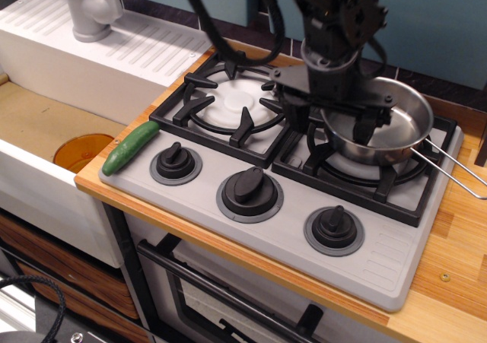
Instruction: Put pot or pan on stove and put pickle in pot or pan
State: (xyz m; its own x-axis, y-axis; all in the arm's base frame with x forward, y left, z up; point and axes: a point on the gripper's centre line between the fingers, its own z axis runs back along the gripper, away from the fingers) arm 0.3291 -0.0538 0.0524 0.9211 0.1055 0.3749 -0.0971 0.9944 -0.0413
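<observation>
Wooden table [456, 282] carries one grey stove [304, 206] with two black cast grates, two white burner discs and three round black knobs in a row along its front. One shiny round steel pan [392, 126] with shallow straight sides sits on the right grate, slightly tilted, its thin wire handle pointing right. One black gripper [331, 126] straddles the pan's left rim: fingers [364, 128] wide apart, one inside, one outside the wall. One smooth, dark-green, slightly curved pickle [130, 147] lies on the stove's front-left corner, well apart from the pan.
</observation>
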